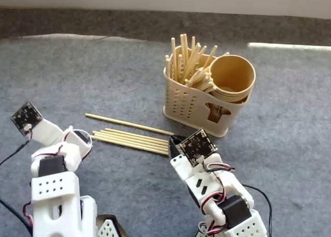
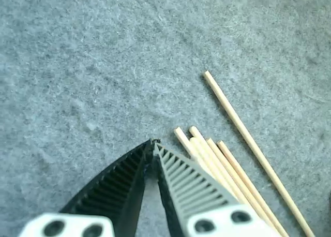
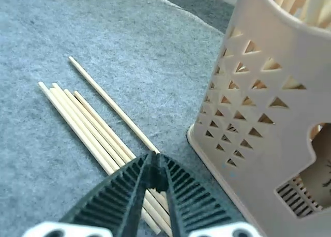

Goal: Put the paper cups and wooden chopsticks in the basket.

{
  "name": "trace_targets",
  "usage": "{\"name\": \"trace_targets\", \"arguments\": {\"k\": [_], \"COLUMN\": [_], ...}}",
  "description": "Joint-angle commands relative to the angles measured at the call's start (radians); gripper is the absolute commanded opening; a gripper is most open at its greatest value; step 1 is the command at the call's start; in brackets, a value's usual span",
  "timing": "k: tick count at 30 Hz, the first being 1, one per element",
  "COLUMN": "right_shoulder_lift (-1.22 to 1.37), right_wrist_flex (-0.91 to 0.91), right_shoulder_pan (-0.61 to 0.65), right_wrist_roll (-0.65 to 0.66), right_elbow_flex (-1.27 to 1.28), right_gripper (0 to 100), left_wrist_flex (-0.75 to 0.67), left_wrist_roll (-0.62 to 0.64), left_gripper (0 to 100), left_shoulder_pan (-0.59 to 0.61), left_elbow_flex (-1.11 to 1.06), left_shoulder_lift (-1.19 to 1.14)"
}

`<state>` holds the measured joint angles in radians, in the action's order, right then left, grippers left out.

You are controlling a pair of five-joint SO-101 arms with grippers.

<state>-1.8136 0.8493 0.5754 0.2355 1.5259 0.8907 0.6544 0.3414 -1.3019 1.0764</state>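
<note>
**Loose sticks on the deck, both jaws pinched shut**

Up in the upper right of the high view: the basket (image 1: 192, 106), already bristling with sticks and holding a stack of paper cups (image 1: 234, 74). Left to clear, by the look of it: a bundle of wooden chopsticks (image 1: 132, 139) flat on the grey tabletop (image 1: 103, 71) at lower centre, side by side and touching. Just above it, one stray stick (image 1: 128, 124), angled off on its own.

Now the right jaws: closed tip to tip, nothing visible between them, poised right over the bundle's end nearest the basket. And the left jaws: likewise shut and empty, tips just beside the bundle's opposite ends, toward the lower left.

Handling, as a judgement call:
- Light, stiff, thin and smooth, so likely to roll or fan apart under a sloppy pinch.
- Flush against the fuzzy cover, so little room to get underneath.

Best bet: open up, straddle across the sticks rather than along them, and pinch near the middle for balance. Safer with a few at a time, the stray stick taken separately. No real fragility worry, though could snap if levered hard against the basket rim.
</note>
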Motion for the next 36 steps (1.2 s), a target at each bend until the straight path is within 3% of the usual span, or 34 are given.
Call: {"name": "trace_targets", "arguments": {"k": [1, 6, 11, 24, 28, 36], "right_shoulder_lift": [0.007, 0.044, 0.295, 0.990, 1.158, 1.460], "right_wrist_flex": [0.061, 0.133, 0.154, 0.153, 0.157, 0.153], "right_shoulder_pan": [-0.007, -0.004, 0.001, 0.213, 0.228, 0.228], "right_wrist_roll": [0.068, 0.101, 0.097, 0.104, 0.104, 0.103], "right_elbow_flex": [-0.081, -0.145, -0.312, -0.702, -0.809, -1.050], "right_gripper": [1.0, 1.0, 1.0, 1.1, 4.9, 9.4], "left_wrist_flex": [-0.021, -0.021, -0.038, -0.077, -0.003, 0.000], "left_wrist_roll": [-0.063, -0.095, -0.095, -0.101, -0.101, -0.101], "left_gripper": [3, 3, 3, 3, 3, 3], "left_shoulder_pan": [0.012, 0.128, 0.202, 0.209, 0.209, 0.209], "left_elbow_flex": [-0.039, -0.134, -0.209, -0.398, -0.395, -0.395], "left_shoulder_lift": [0.081, 0.191, 0.312, 0.674, 0.740, 0.746]}}
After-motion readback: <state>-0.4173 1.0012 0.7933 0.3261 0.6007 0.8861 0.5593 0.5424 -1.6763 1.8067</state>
